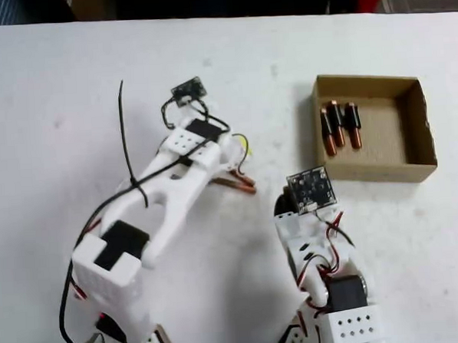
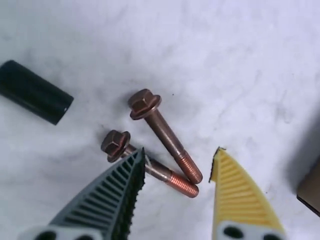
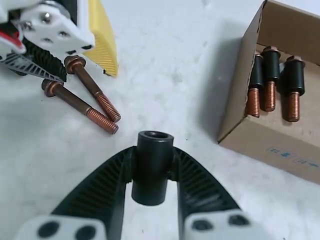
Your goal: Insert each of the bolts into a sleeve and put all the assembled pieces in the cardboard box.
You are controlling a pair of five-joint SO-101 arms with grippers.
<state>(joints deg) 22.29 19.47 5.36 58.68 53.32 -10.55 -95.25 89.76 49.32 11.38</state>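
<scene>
Copper-coloured hex-flange metal bolt (image 2: 166,136) and a second matching copper bolt (image 2: 150,169) lie flat on the white table (image 1: 55,73) in a narrow V, threaded tips close together and heads spread apart; can't tell if the tips touch. Their long axes run slantwise to the left gripper (image 2: 179,152), threads toward it, heads away. Left gripper is wide open and holds nothing. Its grey ribbed finger (image 2: 107,200) is just over the second bolt's shank and its yellow finger (image 2: 235,185) is beyond both tips, so both threaded ends sit inside the gap. Judgement: closing as it stands would likely catch two bolts at once and at a slant, so one needs singling out. In the right wrist view the threaded tips point roughly at the black cylindrical sleeve (image 3: 151,185), near but apart. Right gripper (image 3: 153,157) is clamped around that sleeve, held roughly upright with its open bore showing. So the left arm is nearer the bolts and the right arm presents the hole; a bolt would have to be lifted and turned thread-first to line up with the bore. Another black sleeve (image 2: 35,92) lies on its side beyond the bolt heads, apart. Brown cardboard box (image 3: 260,132) sits beside the right gripper, with three assembled bolt-and-sleeve pieces (image 3: 272,75) lying inside.
</scene>
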